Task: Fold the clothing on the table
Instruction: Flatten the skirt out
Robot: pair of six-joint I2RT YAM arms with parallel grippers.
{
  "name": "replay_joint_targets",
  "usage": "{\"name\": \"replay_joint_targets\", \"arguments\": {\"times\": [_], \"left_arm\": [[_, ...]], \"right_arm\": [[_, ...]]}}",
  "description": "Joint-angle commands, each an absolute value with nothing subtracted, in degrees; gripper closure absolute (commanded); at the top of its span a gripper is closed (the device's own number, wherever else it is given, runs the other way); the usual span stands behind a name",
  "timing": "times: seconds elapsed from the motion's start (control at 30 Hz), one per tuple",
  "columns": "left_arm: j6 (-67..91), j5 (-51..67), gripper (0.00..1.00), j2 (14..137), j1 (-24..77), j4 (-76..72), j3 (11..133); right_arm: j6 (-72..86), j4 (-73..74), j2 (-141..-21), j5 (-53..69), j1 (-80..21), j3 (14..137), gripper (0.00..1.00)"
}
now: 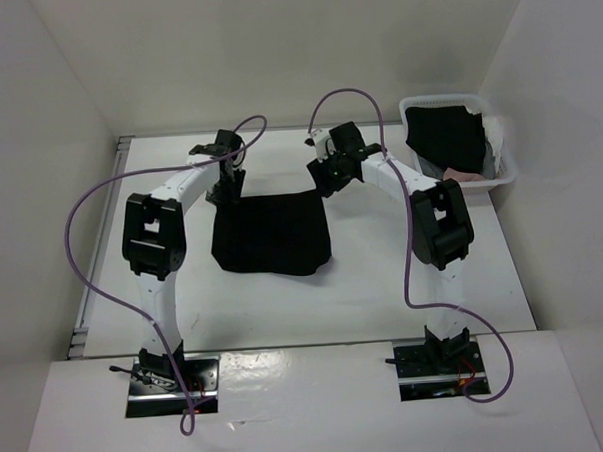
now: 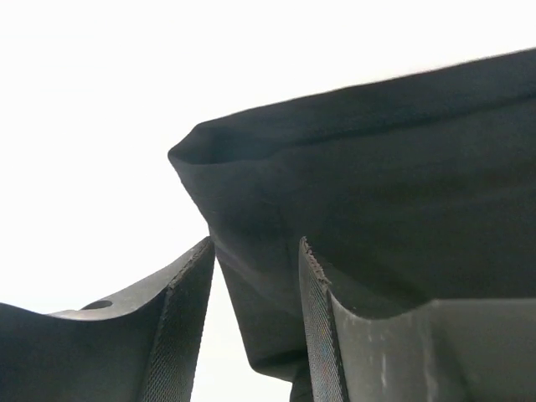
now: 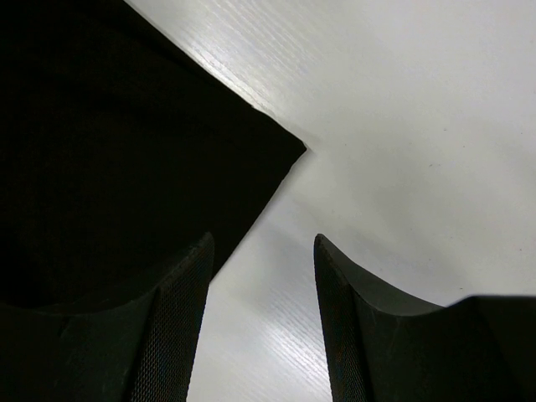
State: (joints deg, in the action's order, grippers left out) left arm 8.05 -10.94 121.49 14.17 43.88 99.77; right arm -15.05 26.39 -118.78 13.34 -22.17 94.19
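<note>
Left gripper (image 2: 255, 243): jaws partly apart around the garment's far-left corner. Cloth bunches up between them, but a sliver of white shows beside one jaw, so the fabric looks loose, not pinched.
Right gripper (image 3: 264, 239): jaws moderately apart and empty, with only bare tabletop between them. The garment's far-right corner lies just off the tips at 1 o'clock.
Clothing (image 1: 272, 232): plain black, spread nearly flat mid-table in the overhead view. The two arms sit at its 11 and 1 o'clock corners, and its near edge curves slightly toward 6 o'clock.
Table (image 1: 365, 293): white, with bare surface on every side of the garment.
Basket (image 1: 438, 100): white plastic, at the table's 2 o'clock corner, well apart from the garment. It holds a dark cloth with pink and white pieces.
Handling: likely light, limp and thin. It should drape and sag from any held point and slide easily on the smooth top, with no risk of breakage.
Where to take hold: probably both far corners together, pinched right at the hem, so the edge lifts evenly and can be carried toward 6 o'clock.
</note>
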Motion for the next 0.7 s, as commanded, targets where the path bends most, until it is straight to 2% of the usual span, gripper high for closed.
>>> {"name": "replay_joint_targets", "arguments": {"times": [0.0,0.67], "left_arm": [[9.23,-15.56,0.47,118.92,15.03,42.89,101.6],[9.76,-14.25,0.5,124.1,16.08,42.36,101.07]], "right_arm": [[-15.12,26.19,-119.09,15.2,-21.88,94.75,0.43],[-15.12,26.19,-118.04,15.21,-21.88,94.22,0.43]]}}
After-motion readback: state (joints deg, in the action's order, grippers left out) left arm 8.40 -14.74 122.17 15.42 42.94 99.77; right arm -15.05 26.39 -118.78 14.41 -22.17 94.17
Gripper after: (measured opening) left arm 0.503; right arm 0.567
